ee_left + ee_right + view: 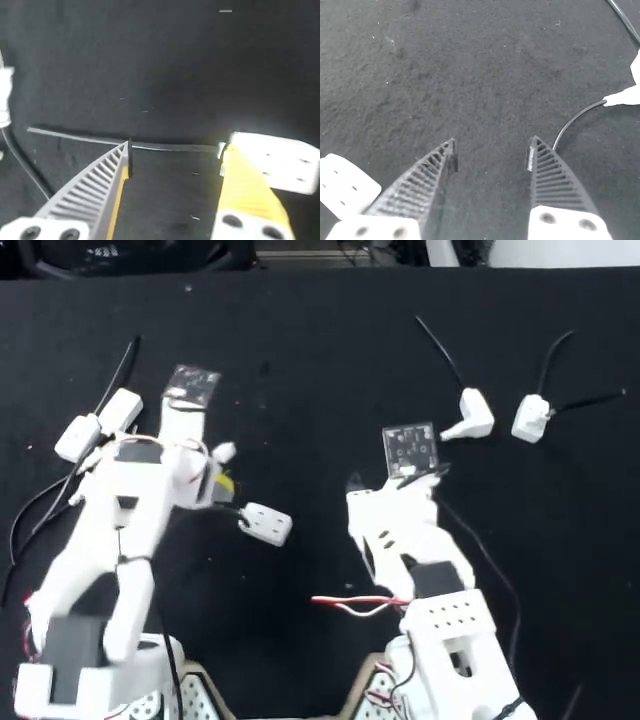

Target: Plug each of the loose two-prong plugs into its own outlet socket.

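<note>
- The left pincer (175,149) is low over the black counter (320,350), its fingers spread apart and empty. Its yellow finger (240,185) is just beside the white outlet socket (266,523); I cannot tell whether they touch.
- The right pincer (491,144) also stands apart, holding nothing, above bare counter.
- A thin black cable (85,136) lies across the counter just past the left pincer's tips.
- Farther out on the right, the inner plug (475,418) and the outer plug (530,420) are each plugged into an outlet socket, near each other, with their cords trailing away.
</note>
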{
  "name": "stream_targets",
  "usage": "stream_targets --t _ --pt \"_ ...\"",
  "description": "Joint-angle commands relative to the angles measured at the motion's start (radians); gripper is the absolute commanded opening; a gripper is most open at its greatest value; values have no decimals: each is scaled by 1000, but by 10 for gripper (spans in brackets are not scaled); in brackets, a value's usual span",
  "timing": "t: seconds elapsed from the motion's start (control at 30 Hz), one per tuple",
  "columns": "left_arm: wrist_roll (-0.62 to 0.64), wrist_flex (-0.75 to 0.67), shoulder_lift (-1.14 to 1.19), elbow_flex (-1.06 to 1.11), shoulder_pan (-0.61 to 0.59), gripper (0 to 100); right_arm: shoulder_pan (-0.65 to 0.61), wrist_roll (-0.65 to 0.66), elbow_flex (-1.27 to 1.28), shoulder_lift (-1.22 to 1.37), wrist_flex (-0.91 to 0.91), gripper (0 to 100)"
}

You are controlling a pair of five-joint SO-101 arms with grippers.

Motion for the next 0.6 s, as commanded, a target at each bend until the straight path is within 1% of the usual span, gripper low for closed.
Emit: stream_targets --t 0.0,0.03,0.1,0.17,0.23,0.43,0.5,0.57 --pt "11 -23 110 -73 -56 296 17 -9 -56 -22 -15 219" --pt "9 -15 146 -82 -58 296 14 -11 -42 -22 -21 219" --pt "-11 -14 195 -85 -53 296 -32 -9 -30 -22 -23 219" --pt "-44 -12 201 -64 -18 296 -84 -8 -19 -22 -23 219" --pt "-44 -12 201 -38 38 296 -120 -5 -16 -22 -18 219" --pt "9 21 201 -44 245 295 -124 -3 -12 -22 -20 219" --pt "31 35 201 -71 275 295 -124 -3 -10 -22 -21 219" --pt "48 55 201 -107 277 295 -124 -3 -10 -22 -21 219"
